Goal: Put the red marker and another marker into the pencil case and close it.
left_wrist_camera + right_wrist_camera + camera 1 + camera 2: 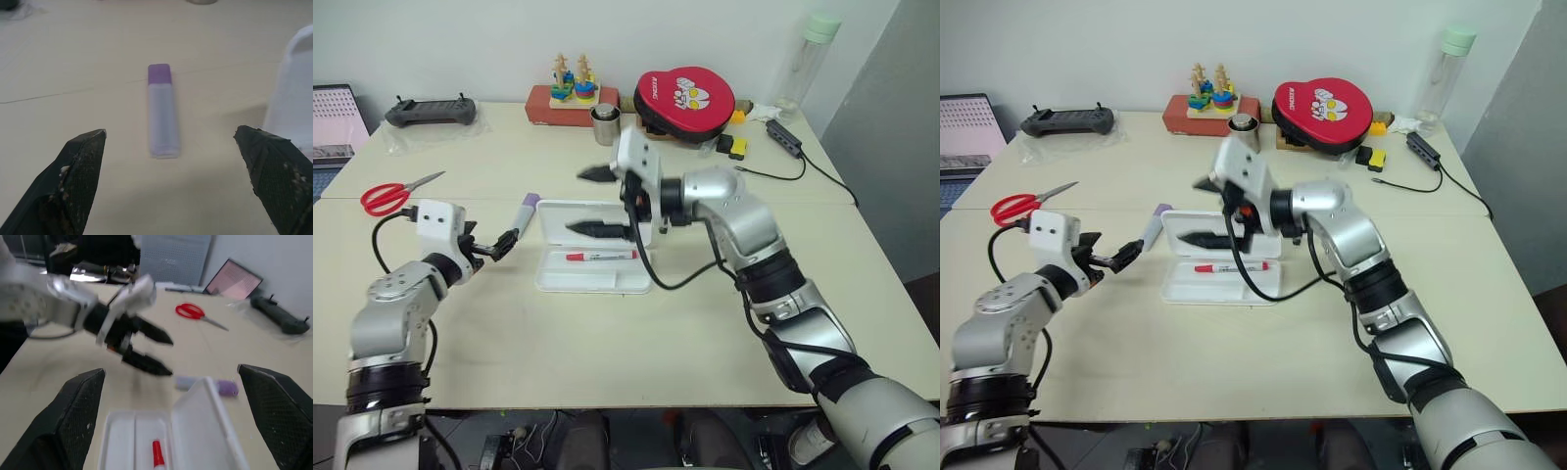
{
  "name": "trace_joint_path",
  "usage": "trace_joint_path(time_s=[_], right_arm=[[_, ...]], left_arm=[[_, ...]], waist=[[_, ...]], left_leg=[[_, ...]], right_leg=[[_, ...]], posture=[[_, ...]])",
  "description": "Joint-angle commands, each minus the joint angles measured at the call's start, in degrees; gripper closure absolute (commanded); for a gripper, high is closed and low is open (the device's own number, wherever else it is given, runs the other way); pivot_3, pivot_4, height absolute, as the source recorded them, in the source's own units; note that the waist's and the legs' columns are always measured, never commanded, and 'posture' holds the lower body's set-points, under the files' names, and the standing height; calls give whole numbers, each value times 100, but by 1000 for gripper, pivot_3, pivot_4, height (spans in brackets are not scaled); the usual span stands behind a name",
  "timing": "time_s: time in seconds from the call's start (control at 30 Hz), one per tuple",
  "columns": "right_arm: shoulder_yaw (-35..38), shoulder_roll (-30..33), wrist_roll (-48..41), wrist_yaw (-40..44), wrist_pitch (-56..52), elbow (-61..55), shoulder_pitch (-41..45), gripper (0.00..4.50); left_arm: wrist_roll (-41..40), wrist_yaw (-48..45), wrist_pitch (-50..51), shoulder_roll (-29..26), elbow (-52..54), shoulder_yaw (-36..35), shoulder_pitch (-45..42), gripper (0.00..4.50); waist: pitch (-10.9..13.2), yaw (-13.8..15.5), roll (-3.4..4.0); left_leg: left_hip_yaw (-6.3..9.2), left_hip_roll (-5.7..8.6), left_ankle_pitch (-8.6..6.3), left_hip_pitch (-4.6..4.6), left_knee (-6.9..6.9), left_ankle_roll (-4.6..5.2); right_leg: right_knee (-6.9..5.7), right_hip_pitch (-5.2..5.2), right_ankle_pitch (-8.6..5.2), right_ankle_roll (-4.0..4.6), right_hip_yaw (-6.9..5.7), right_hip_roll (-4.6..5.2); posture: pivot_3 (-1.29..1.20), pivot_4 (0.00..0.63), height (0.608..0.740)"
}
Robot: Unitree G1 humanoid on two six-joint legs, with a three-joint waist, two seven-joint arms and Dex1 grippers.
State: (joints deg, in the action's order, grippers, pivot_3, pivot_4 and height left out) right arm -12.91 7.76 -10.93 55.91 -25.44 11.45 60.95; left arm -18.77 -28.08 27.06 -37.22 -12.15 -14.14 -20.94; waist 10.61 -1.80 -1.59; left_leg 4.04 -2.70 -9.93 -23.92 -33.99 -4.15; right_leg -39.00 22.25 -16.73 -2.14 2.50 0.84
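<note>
The left gripper [501, 245] stands wide open and empty, its two black fingers [78, 171] aimed at the lavender highlighter [161, 112], which lies flat on the table [607, 362] just ahead of the fingertips and centred in the gap between them, purple cap pointing away. To take it well, the gripper should, in my judgement, advance along the barrel's line until the pads sit either side of the pale body rather than the cap, stay low to the table, and close squarely so the stubby barrel does not roll or squirt forward.

Just past the right fingertip sits the open pencil case [595, 269], lid upright; keep that finger off its wall during the approach. The red marker [601, 257] already lies in the tray.

Above the case, the right gripper [597, 201] is also spread wide and holds nothing, the tray directly below its fingers; it should stay out of the left arm's path to the case.
</note>
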Motion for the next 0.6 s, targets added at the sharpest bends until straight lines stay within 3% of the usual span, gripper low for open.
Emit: trace_joint_path(time_s=[0.03,0.33,0.6], right_arm=[[292,52,-205,-410,-492,-510,85,16],[327,240,-278,-884,-907,-957,-92,16],[341,329,-298,-1050,-1017,-1001,-141,0]], left_arm=[[385,125,-289,120,-685,248,-461,0],[849,76,-690,422,-2339,640,-1453,0],[974,5,-1025,535,-2937,664,-1829,1468]], waist=[[-1,5,-2],[-2,15,-2],[-2,5,-2]], left_leg=[[0,0,0,0,1,0],[6,3,0,-2,-2,0],[8,3,1,-1,-6,1]], right_leg=[[1,0,0,0,0,0],[-5,-3,0,-1,-8,2],[-6,-3,1,-3,-8,1]], posture=[[0,150,740],[0,150,740],[0,150,740]])
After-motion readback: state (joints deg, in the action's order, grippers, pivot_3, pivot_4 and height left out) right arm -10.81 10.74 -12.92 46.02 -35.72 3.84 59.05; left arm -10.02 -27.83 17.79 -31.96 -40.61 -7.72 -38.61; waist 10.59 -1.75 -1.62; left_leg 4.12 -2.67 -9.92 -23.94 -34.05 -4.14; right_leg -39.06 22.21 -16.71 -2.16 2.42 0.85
